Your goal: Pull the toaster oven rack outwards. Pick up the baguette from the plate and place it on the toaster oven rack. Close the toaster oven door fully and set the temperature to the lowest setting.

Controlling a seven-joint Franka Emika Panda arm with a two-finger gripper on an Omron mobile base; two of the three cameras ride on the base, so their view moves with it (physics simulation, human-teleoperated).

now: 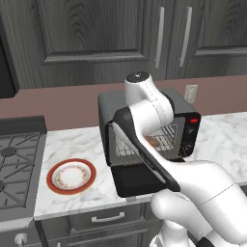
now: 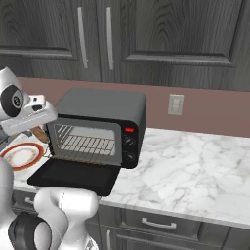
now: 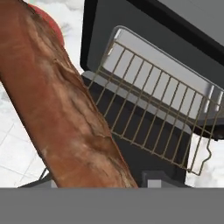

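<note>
Sitting at the lower left of the left base view, the plate (image 1: 71, 176) rests bare on the marble tabletop (image 1: 222, 140), beside the stove (image 1: 17, 164) at the frame's left edge. To its right, in the middle of the frame, stands the toaster oven (image 1: 113, 103), partly hidden by the white arm. The toaster oven door (image 1: 140, 181) lies folded down flat toward the tabletop's front edge.

In the right base view, the baguette (image 2: 40, 134) shows as a small brown end at the left, just below the white hand and above the plate. Right of it, the toaster oven rack (image 2: 88, 144) sits in the open cavity, with the red light (image 2: 129, 130) and dark knobs (image 2: 128, 149) further right.

In the hand view, the baguette fills the left side, running from the upper left down to the bottom centre, close to the camera; the tool grips it, its fingertips showing at the bottom on either side of the loaf. The rack lies to the right over the open door.
</note>
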